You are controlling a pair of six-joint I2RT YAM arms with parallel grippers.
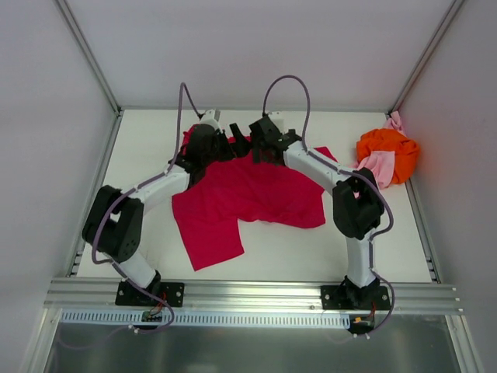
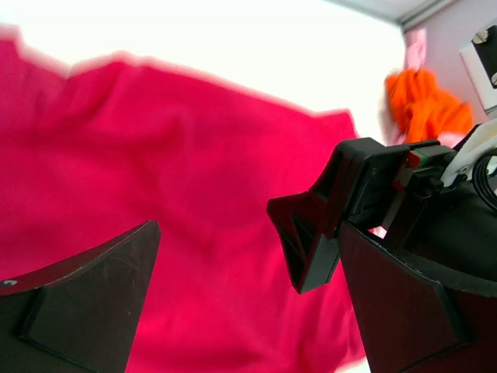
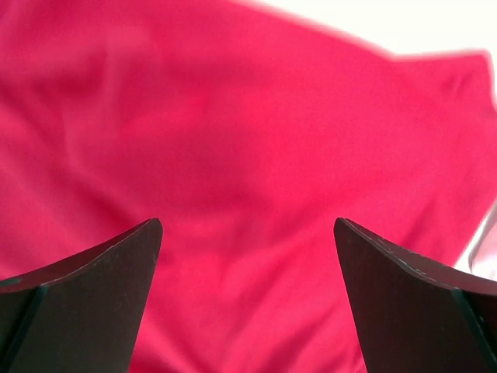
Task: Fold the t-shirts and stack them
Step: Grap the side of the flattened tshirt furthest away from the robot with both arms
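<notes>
Left gripper [image 2: 248,233]: jaws wide apart, nothing between them, poised over red cloth. Right gripper [image 3: 248,225]: likewise spread wide and empty, with cloth filling the view beneath it. In the overhead view both sit at upper centre of the frame, very near one another, fingers pointing inward; the left wrist view shows the right gripper's fingers just beside its own.

Below both lies the crimson t-shirt [image 1: 248,194], in the middle of the table [image 1: 155,140]. It is spread loosely and rumpled, one flap running toward lower left of the frame, with no tidy fold visible. The orange t-shirt [image 1: 388,151] is bunched at the upper right, against the side wall, well apart from the crimson one. The pale pink t-shirt [image 1: 380,165] is tangled with it, touching, partly under the orange.

Judgement: the step in hand is taking hold of the crimson shirt at its far edge, ahead of a first fold. No garment is folded and no stack exists, so the task looks barely begun. The next move calls for both grippers to drop onto the cloth and pinch a single layer at points set wider apart, since they now crowd each other.

Count: grippers, two; t-shirts, three, being one crimson, one orange, one pale pink
</notes>
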